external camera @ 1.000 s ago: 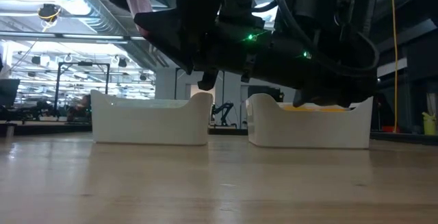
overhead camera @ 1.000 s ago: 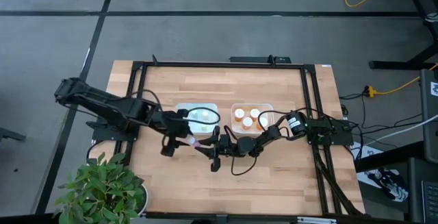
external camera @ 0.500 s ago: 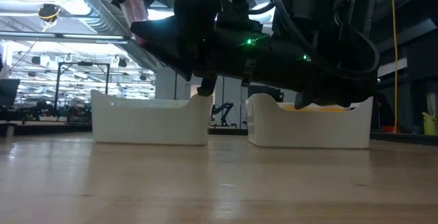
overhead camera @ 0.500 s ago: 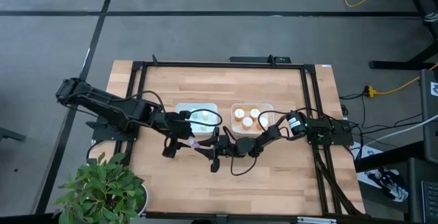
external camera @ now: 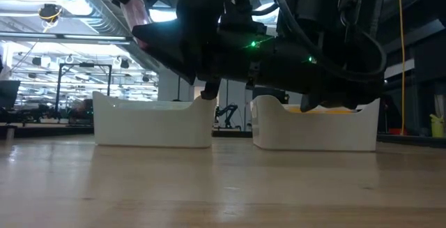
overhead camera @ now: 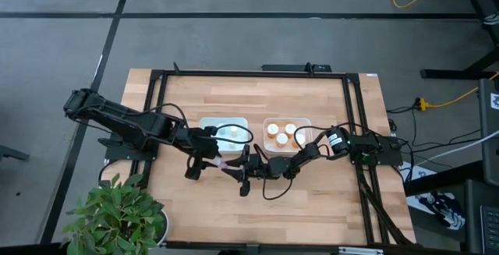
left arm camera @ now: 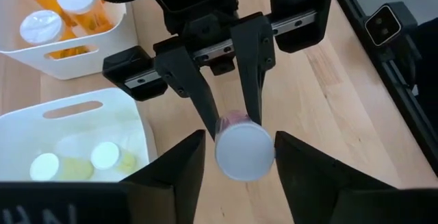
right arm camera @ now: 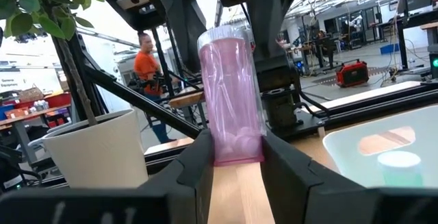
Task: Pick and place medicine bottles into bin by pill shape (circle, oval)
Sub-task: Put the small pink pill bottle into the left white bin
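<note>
A pink see-through medicine bottle (right arm camera: 231, 87) with a white cap (left arm camera: 244, 152) hangs in the air near the table's middle, in front of two white bins. My right gripper (right arm camera: 236, 138), reaching in from the right, is shut on it. My left gripper (left arm camera: 239, 140), reaching in from the left, is open, with one finger on each side of the cap. In the high view the bottle (overhead camera: 223, 164) spans the gap between the left gripper (overhead camera: 209, 161) and the right gripper (overhead camera: 240, 166). My right gripper pinches the bottle's bottom end (right arm camera: 236, 148) between its two fingers (left arm camera: 250, 80). It comes from the table's right, nearly level and slanting a little upward. The bottle sticks out past the fingertips, cap end toward the left arm and raised, clear of the table. My left gripper stands close around the cap; whether a finger (left arm camera: 291, 162) touches it I cannot tell.
The left bin (overhead camera: 224, 130) holds pale bottles with white caps. The right bin (overhead camera: 287, 134) holds orange bottles with white caps. Both stand just beyond the grippers. Bare wood lies toward the table's near edge. A potted plant (overhead camera: 117, 216) stands at the near left corner.
In the low view the pink bottle has sunk a little along with my right gripper. Both arms otherwise stay where they were.
</note>
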